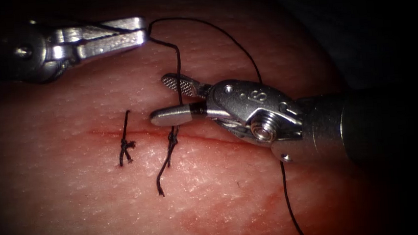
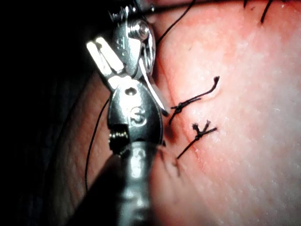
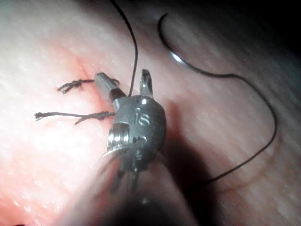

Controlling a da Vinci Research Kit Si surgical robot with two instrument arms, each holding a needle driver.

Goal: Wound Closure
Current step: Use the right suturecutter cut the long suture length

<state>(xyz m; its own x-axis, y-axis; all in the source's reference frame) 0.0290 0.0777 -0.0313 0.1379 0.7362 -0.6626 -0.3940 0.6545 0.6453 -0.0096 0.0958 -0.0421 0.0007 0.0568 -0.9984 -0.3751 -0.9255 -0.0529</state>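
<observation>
Tissue (image 1: 215, 200) lay lit, two knots along the cut (image 1: 220, 137). Thread (image 1: 177, 60) was gripped by the closed left tool (image 1: 145, 32), strand between the open right tool (image 1: 166, 98) jaws. Cutting too near risked loosening the knot (image 1: 172, 137).

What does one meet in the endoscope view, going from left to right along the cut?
Finished knot with short cut ends → second knot, whose thread rises between the open jaws → right tool above the cut.

silver steel pincer (image 1: 168, 98), dark shaft (image 1: 391, 119)
</observation>
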